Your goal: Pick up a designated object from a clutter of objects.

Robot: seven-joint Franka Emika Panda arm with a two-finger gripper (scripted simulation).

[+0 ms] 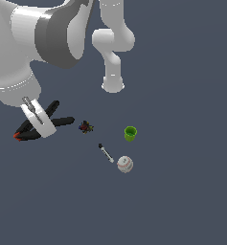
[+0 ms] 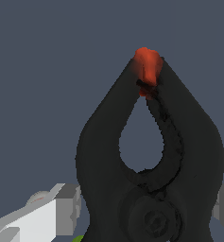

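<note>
The white two-fingered gripper straddles the large black spring clamp with red tips across its pivot body (its sturdiest part), jaws narrowed against it, seemingly gripping for a balanced lift.

Big black spring clamp w/ small red tips; tiny dark reddish lump w/ blackish flecks. Small bright-green cup, white baseball w/ faint red stitching, thin black-and-white marker. All on a plain slate-grey floor; white-and-grey robot arm, white gripper.
</note>
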